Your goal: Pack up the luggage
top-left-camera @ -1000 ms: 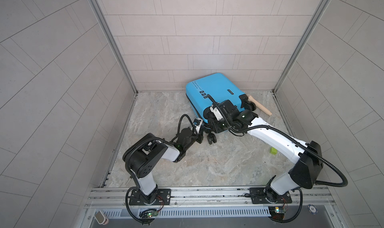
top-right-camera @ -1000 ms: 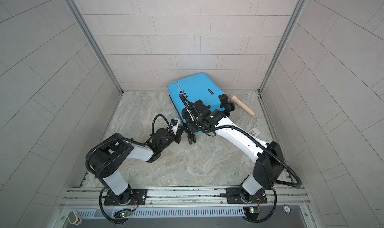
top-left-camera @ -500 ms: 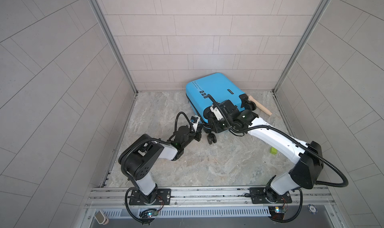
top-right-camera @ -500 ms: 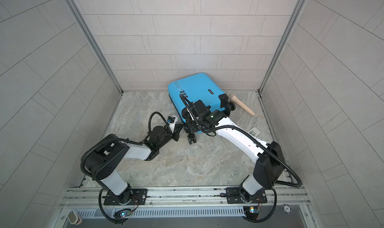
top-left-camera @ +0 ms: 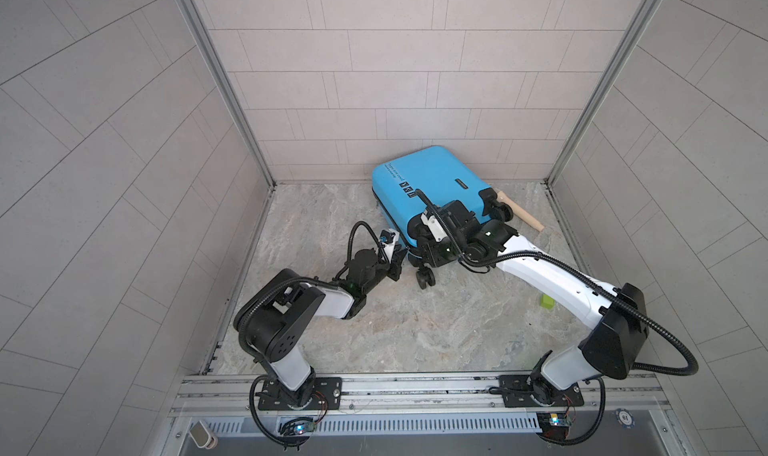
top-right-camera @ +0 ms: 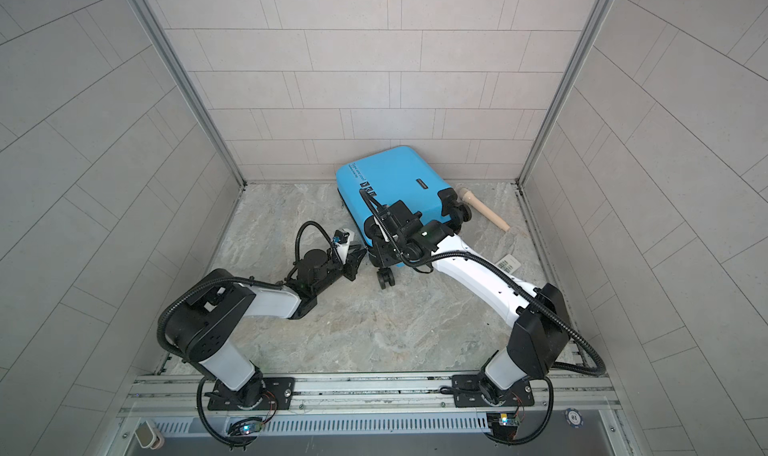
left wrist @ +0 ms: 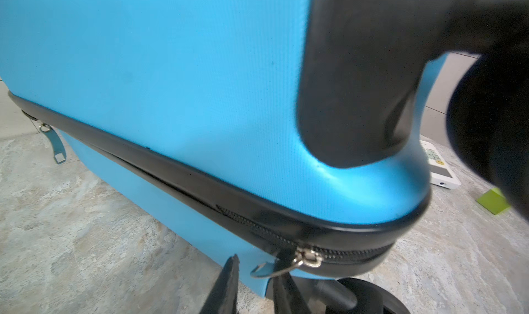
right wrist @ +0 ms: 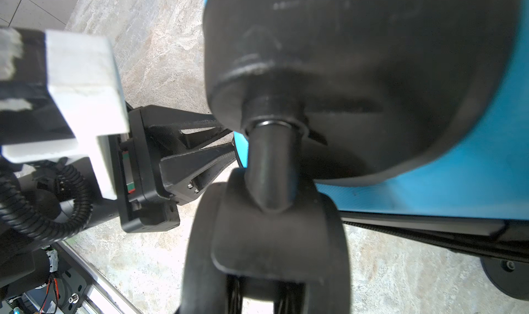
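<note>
The bright-blue luggage (top-left-camera: 432, 179) (top-right-camera: 395, 175) lies closed on the stone floor by the back wall, its near corner raised. My right gripper (top-left-camera: 426, 266) (top-right-camera: 384, 262) is shut on the black spinner wheel (right wrist: 266, 241) at that corner; the wheel hides most of the fingers. My left gripper (left wrist: 256, 286) (top-left-camera: 397, 262) is at the black zipper, near the same corner. Its jaws stand apart with the silver zipper pull (left wrist: 309, 259) just beyond them, the pull's tab lying loose between the fingertips. Another pull (left wrist: 54, 146) hangs further along the zipper.
A wooden stick (top-left-camera: 519, 214) lies behind the luggage at the right. A green block (top-left-camera: 546, 302) and a white card (top-right-camera: 508, 262) lie on the floor under my right arm. Tiled walls close in the back and both sides.
My left gripper's jaws have parted at the zipper pull and the left arm has drawn back a little. The right arm and the luggage have not moved.
</note>
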Robot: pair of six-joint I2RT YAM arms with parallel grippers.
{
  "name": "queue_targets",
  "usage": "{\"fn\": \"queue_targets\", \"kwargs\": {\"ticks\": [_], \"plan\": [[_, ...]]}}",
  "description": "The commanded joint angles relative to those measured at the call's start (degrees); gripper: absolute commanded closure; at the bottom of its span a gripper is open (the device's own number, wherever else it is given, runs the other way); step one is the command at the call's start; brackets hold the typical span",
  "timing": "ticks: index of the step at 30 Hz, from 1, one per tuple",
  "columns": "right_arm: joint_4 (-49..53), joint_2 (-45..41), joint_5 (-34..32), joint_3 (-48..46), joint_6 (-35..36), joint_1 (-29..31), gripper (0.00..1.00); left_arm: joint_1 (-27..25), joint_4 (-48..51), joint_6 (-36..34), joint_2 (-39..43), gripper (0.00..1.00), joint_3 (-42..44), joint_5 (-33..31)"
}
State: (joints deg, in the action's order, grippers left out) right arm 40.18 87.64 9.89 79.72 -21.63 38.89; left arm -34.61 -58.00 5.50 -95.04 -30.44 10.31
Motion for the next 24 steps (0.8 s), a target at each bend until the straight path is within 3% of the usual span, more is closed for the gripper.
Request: {"fn": "queue_targets", "kwargs": {"ticks": [1, 13, 17, 24], "plan": [[-6.8, -4.3, 1.5, 2.2, 0.4, 1.1, 1.00, -0.9, -3.8, -1.5, 3.3, 0.74, -3.2, 4.5], [-6.6, -3.8, 1.8, 2.7, 0.3, 1.4, 1.00, -1.1, -1.2, -3.0, 3.2, 0.76, -4.6, 5.5], [-6.3, -3.7, 1.6, 2.9, 0.2, 1.5, 1.00, -1.3, -0.8, -3.2, 3.2, 0.59, -4.6, 5.3], [-6.0, -3.9, 1.3, 2.9, 0.5, 1.5, 1.00, -1.4, 0.1, -4.8, 3.5, 0.52, -2.2, 4.4]]}}
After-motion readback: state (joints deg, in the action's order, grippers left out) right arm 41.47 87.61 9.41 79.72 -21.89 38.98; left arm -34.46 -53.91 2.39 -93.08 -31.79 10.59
